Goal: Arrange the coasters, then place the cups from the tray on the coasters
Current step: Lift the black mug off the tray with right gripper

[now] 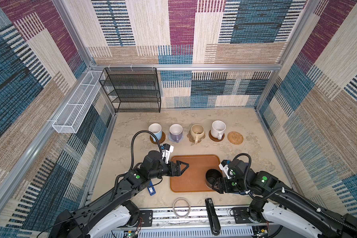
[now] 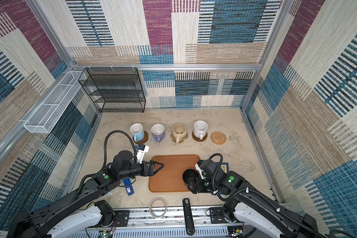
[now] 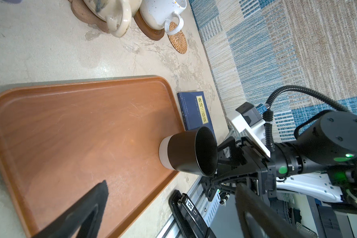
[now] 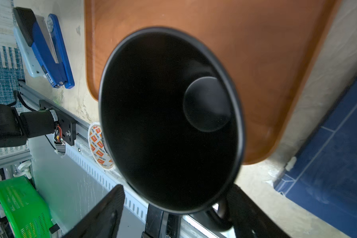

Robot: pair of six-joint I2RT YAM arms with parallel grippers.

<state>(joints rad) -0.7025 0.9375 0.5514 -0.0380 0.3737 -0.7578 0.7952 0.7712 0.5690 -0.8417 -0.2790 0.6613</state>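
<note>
Most of the job is being shown as done. Four cups, the light blue cup (image 1: 155, 130), the lavender cup (image 1: 176, 131), the beige cup (image 1: 197, 133) and the speckled white cup (image 1: 218, 128), are being borne on coasters (image 1: 162, 141) in a row at the far side of the table (image 1: 262, 148). The rattan coaster (image 1: 235, 137), at the right end of that row, is being shown bare. The black cup (image 1: 212, 175) is sitting on the tray (image 1: 194, 162), close to its near right corner. One cup is therefore being judged as the only one left to move.

The black cup is standing upright, its long axis being carried straight up and its mouth being turned to the ceiling. Its handle (image 4: 220, 218) is being pointed toward the near edge, at the right gripper (image 1: 216, 185). That gripper's jaws are being held apart on either side of the handle, with nothing clamped yet. The left gripper (image 1: 183, 168) is being held spread wide and empty above the tray's left edge.
</note>
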